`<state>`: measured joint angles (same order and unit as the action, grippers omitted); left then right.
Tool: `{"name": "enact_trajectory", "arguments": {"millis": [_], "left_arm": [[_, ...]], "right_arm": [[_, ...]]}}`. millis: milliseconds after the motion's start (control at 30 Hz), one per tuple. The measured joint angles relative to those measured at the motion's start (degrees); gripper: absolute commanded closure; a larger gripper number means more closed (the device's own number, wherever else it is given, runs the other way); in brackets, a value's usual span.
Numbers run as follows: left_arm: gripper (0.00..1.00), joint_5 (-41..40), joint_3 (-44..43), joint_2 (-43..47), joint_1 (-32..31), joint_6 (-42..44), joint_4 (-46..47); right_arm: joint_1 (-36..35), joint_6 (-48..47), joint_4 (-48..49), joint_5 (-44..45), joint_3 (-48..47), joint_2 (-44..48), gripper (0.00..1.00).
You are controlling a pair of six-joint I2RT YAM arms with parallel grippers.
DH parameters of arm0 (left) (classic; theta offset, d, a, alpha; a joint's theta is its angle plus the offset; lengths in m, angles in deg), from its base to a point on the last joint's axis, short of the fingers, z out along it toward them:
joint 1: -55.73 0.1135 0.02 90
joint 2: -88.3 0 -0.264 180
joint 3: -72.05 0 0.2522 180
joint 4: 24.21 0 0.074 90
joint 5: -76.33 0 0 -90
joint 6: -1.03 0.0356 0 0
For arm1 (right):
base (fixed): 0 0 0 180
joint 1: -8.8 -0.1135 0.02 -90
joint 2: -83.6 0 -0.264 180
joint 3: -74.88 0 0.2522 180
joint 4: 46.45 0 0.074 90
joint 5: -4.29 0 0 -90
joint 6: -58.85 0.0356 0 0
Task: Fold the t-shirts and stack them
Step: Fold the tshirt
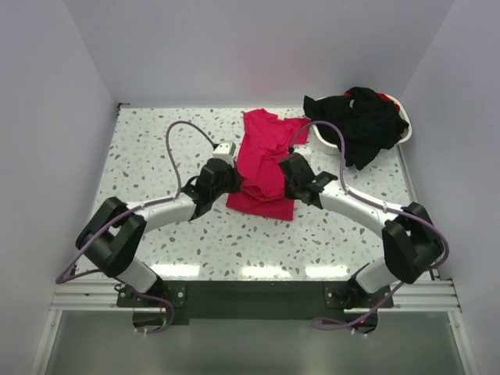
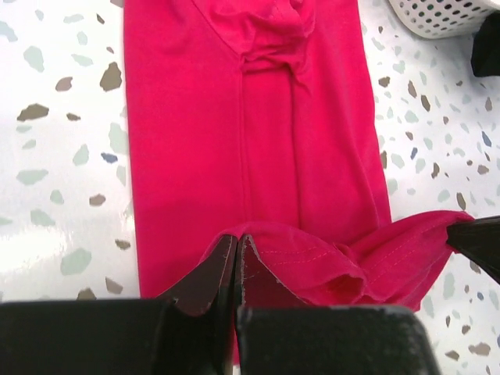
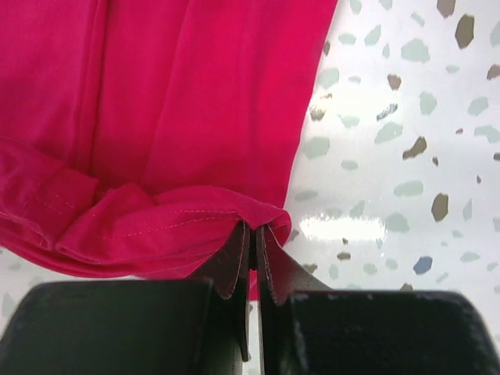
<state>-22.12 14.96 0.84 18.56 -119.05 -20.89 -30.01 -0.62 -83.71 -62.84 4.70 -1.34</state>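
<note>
pinkish-red t-shirt (image 1: 264, 156) lies lengthwise left of white basket (image 1: 405, 131), near hem bunched | left gripper (image 2: 237, 251) pinched narrow on hem's left corner | right gripper (image 3: 251, 241) pinched on right corner | black t-shirts (image 1: 366, 123) heaped in basket, spilling over its near rim | speckled table (image 1: 141, 148) bare left of shirt

Both arms reach forward, elbows out; left gripper (image 2: 237, 239), right gripper (image 3: 251, 227) low, jaws clamped on red t-shirt (image 2: 258, 141).

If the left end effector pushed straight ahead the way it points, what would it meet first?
The left end effector, shut on the hem, would meet the red t-shirt itself, lying flat just ahead. Depth is unclear, so it might skim above the cloth.
</note>
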Motion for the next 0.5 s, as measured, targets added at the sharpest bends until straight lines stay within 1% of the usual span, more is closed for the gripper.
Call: {"name": "enact_trajectory", "arguments": {"millis": [133, 333, 500], "left_arm": [[1.00, 1.55, -4.76, -5.51, 1.97, 0.90, 1.22], [1.00, 3.87, -10.25, -10.86, 5.77, 1.22, 3.17], [1.00, 6.23, -15.26, -16.68, 8.17, 1.22, 3.48]], "right_arm": [[2.82, -1.70, 1.31, -0.59, -3.72, -5.35, 1.00], [6.69, -3.63, 2.16, -1.60, -7.10, -9.66, 1.00], [9.44, -5.14, 2.54, -2.08, -11.69, -13.79, 1.00]]}}
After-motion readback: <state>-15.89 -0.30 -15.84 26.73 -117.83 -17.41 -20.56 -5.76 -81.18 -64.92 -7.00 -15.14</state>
